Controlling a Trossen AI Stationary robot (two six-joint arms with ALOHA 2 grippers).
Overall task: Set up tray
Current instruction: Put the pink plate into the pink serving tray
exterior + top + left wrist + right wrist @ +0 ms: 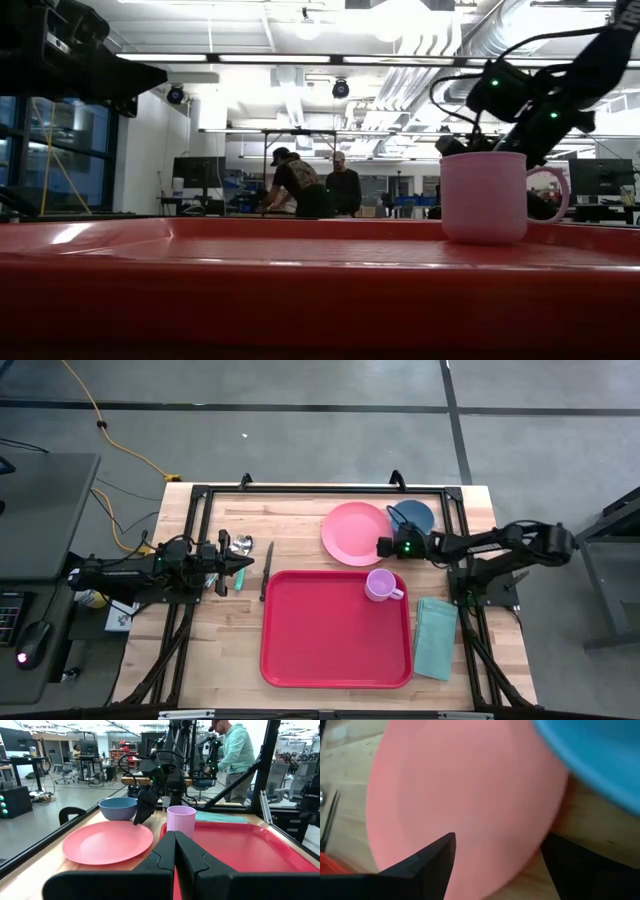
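The red tray (330,640) lies at the table's middle near the front edge, with a pink mug (380,585) standing upright in its far right corner. Beyond the tray a round pink plate (352,533) lies flat on the wood. My right gripper (382,546) is open and slants down at the plate's right rim (540,845). One finger (427,862) is over the plate and the other (590,867) over the wood beside it, and no touch shows. My left gripper (240,565) waits shut at the table's left edge, pointing level toward the tray (240,845).
A blue bowl (414,515) stands just right of the plate, close behind my right gripper. A teal napkin (435,637) lies right of the tray. A knife (267,565) and other cutlery (240,545) lie at the left. People stand in the room beyond.
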